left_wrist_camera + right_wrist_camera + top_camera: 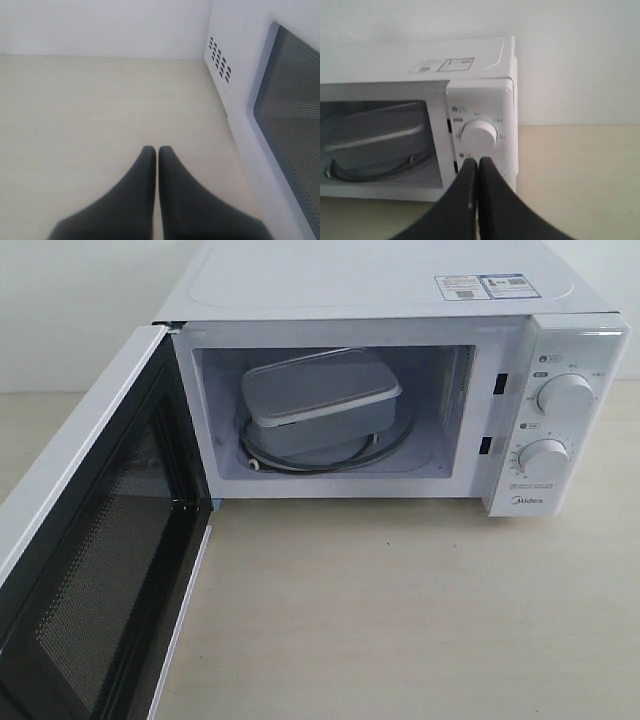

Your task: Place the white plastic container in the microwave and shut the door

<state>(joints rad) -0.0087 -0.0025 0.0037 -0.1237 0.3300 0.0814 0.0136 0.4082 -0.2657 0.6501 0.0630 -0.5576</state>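
The white plastic container [320, 405] sits inside the microwave [400, 290], on the glass turntable, lid on; it also shows in the right wrist view [375, 132]. The door [95, 540] stands wide open to the left, black inner face and mesh window showing. My left gripper [157, 150] is shut and empty, low over the table beside the door's outer face [290, 120]. My right gripper [478, 161] is shut and empty, a short way in front of the dial panel [479, 134]. Neither gripper shows in the exterior view.
Pale beige tabletop [400, 620] spreads in front of the microwave. A white wall stands behind. Vent holes [220, 65] mark the microwave's left side. Two round dials [565, 395] sit on the right panel.
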